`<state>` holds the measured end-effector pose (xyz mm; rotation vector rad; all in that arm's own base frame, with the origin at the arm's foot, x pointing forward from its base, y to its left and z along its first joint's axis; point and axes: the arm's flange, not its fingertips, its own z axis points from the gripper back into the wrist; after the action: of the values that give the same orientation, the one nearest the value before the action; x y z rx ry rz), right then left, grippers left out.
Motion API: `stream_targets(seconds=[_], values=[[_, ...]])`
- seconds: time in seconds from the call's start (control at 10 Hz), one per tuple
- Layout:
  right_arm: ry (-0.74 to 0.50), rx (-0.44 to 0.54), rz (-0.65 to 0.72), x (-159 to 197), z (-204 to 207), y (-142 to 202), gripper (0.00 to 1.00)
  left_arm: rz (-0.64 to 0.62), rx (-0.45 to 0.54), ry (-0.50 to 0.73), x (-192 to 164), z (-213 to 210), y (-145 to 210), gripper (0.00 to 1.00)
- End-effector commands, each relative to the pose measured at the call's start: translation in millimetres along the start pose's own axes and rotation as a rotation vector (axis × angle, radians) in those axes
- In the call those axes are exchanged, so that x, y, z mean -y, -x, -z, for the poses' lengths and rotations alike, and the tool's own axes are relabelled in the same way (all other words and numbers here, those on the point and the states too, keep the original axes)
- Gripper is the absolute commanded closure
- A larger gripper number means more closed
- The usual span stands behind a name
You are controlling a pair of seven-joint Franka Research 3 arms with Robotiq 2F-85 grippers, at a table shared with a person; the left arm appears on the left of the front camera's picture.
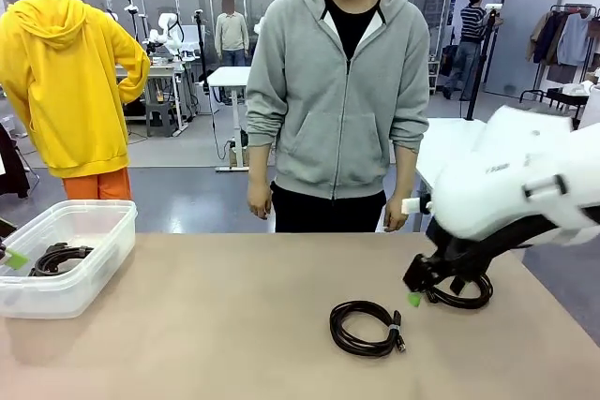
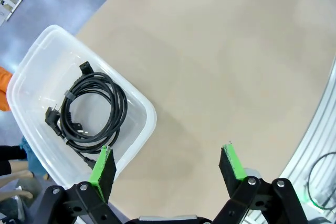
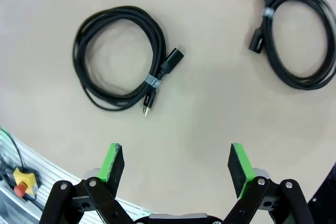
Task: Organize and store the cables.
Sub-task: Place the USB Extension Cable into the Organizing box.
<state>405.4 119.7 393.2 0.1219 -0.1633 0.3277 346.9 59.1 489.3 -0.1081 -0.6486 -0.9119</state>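
Left claw [image 2: 168, 151]: open, empty, above bin [image 2: 151, 121] w/ stored coils [image 2: 92, 106]. Right claw [image 3: 176, 153]: open, empty, over worktop [image 3: 210, 108]. Near coil [image 3: 118, 56] and far coil [image 3: 302, 38] lie apart. Est.: light, floppy, springy. Pinch across banded strands, not plugs.

Two black coiled cables lie flat inside the clear bin [image 2: 150, 115]. A third coil [image 3: 121, 12] and a fourth coil [image 3: 302, 83] lie flat on the surface [image 2: 220, 77], well apart from that bin.
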Motion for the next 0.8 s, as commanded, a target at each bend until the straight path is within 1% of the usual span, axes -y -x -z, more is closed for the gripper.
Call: stream_targets(seconds=[0.0, 0.1, 0.4, 0.5, 0.7], values=[[0.043, -0.007, 0.101, -16.4, 25.9, -17.3, 0.00, -0.011, -0.003, -0.002, 0.0, -0.8, 0.0, 0.00], [0.070, -0.015, 0.120, -23.7, 37.6, -16.3, 0.00, -0.011, -0.003, -0.002, 0.0, -0.8, 0.0, 0.00], [0.087, -0.024, 0.167, -41.3, 72.3, -20.4, 0.00, -0.011, -0.003, -0.002, 0.0, -0.8, 0.0, 0.00], [0.094, -0.033, 0.191, -45.8, 80.5, -21.0, 0.00, -0.011, -0.003, -0.002, 0.0, -0.8, 0.0, 0.00], [0.141, -0.015, 0.242, -50.5, 89.8, -25.7, 0.00, -0.011, -0.003, -0.002, 0.0, -0.8, 0.0, 0.00]])
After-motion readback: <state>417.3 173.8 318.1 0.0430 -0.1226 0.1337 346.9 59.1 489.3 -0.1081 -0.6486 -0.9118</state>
